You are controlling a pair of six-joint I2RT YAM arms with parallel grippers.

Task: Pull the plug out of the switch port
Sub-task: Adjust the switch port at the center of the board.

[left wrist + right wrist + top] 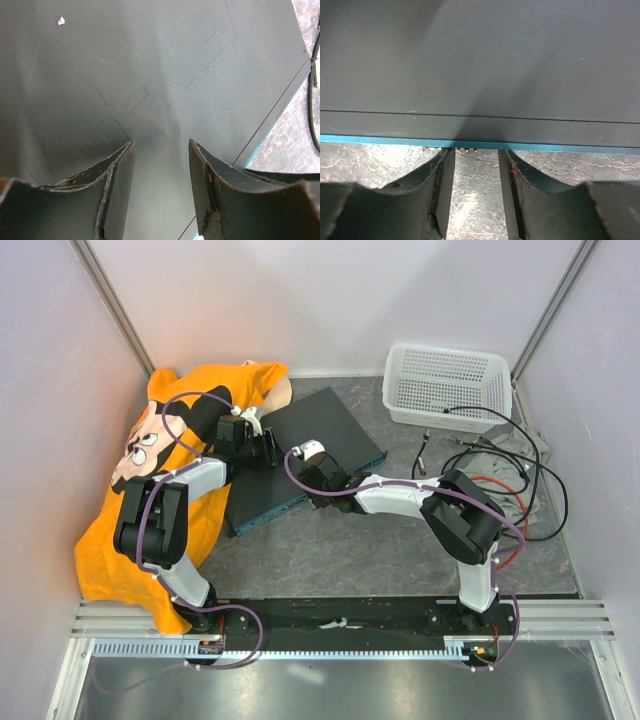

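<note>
Teal edging marked the front face of the switch (pixel 325 420), which lay flat and askew on the bench (pixel 350 550) left of centre. Its dark top faced up and its far left corner sat against an orange shirt (pixel 110 540). The left end effector (pixel 160 150) was over that top on the shirt side. Its fingers (pixel 117 170) were parted by a moderate gap with only the embossed lid showing between them, and it held nothing. Whether the tips touched the lid could not be told. The right end effector (pixel 475 155) pointed at the front face from the near side, its tips just short of the teal strip. They were parted about as far, with bare marbled bench in the gap and nothing gripped. Under the teal lip, just ahead of those tips, a few small shapes (pixel 465 149) showed, too small to tell whether they were sockets or the plug. A white basket (pixel 447 387) stood at the far right, well apart from the switch. Black cables (pixel 480 452) lay looped on the bench in front of it.
</note>
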